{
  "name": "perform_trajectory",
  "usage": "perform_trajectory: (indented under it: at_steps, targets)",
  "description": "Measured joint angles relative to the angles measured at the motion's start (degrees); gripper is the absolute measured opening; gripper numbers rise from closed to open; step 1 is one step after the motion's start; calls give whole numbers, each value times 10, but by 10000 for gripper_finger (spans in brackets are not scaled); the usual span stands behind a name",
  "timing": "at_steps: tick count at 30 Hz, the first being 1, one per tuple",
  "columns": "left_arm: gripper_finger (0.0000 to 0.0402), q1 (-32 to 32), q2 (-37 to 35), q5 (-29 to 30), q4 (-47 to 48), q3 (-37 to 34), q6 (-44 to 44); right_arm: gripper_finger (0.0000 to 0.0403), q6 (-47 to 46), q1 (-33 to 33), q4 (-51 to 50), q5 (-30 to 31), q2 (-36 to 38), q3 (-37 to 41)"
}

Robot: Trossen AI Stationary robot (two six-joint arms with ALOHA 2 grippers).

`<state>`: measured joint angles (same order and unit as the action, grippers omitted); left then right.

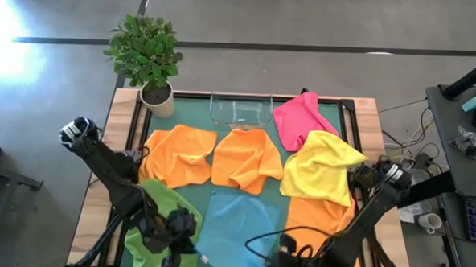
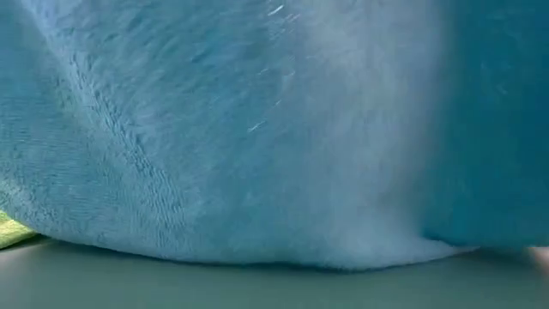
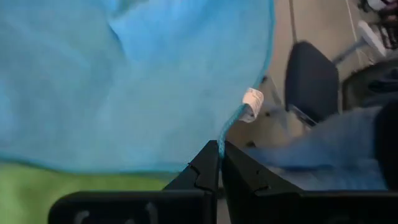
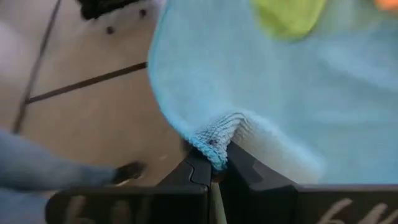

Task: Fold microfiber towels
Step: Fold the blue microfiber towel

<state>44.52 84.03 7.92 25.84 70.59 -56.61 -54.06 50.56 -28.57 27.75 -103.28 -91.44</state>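
Left gripper [image 3: 219, 149] pinched shut on the light blue towel [image 1: 236, 222] hem; right gripper [image 4: 214, 163] clamped on a bunched corner. Towel at the table's [image 1: 126, 116] near edge, between green towel [image 1: 158, 218] and, probably, orange towel [image 1: 315, 219].

The green-topped table [image 1: 188, 199] carries seven towels [image 1: 238, 159], a clear tray [image 1: 241, 109] and a potted plant [image 1: 148, 59].

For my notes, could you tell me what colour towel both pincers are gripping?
Light blue towel, clearest in the right wrist view.
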Motion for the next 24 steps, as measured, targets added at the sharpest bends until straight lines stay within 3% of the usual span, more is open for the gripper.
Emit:
perform_trajectory:
  at_steps: [3, 6, 10, 17, 24]
  targets:
    - [0, 6, 4, -26, 1, 0, -42, 8, -25, 9, 48, -43, -17, 0]
    - [0, 6, 2, -30, 4, 0, -45, 8, -34, 18, 53, -33, -18, 0]
    - [0, -3, 0, -21, 17, 0, -13, 9, -49, 21, -16, 17, -16, 0]
    - [0, -33, 2, 50, 114, -6, 0, 8, -141, 9, -169, 24, -22, 1]
    - [0, -68, 3, 64, 122, -44, 0, 9, -160, -21, -200, 25, -38, 5]
